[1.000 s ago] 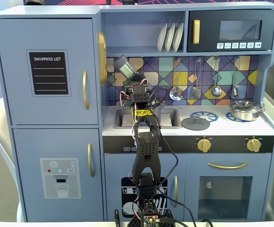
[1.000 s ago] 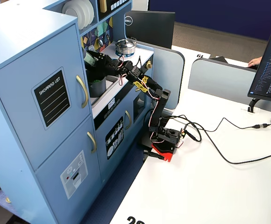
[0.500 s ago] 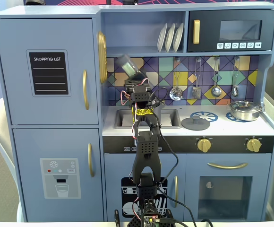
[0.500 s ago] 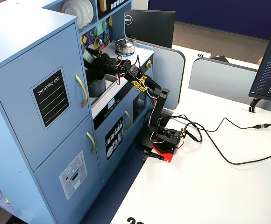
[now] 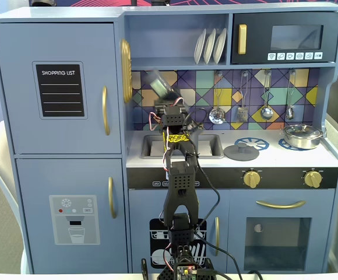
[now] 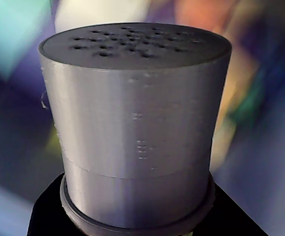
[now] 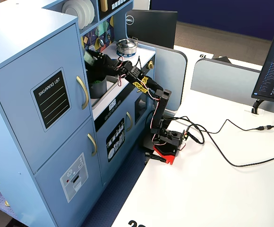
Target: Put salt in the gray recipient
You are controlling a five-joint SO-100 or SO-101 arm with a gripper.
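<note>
My gripper (image 5: 166,98) is shut on the salt shaker (image 5: 159,83) and holds it tilted up and to the left in front of the tiled backsplash, above the sink. In the wrist view the shaker (image 6: 135,128) fills the frame with its perforated top facing the camera, and the black jaws of the gripper (image 6: 137,223) clamp its lower part. In the side fixed view the gripper (image 7: 99,59) holds the shaker (image 7: 90,57) above the dark-gray pot (image 7: 99,90), which stands in the sink. In the front fixed view the arm hides the pot.
A flat gray lid (image 5: 241,153) lies on the counter to the right of the sink (image 5: 210,146). A shiny steel pan (image 5: 302,136) sits on the right burner. Utensils (image 5: 266,111) hang on the backsplash. A shelf edge and plates (image 5: 210,45) are above the gripper.
</note>
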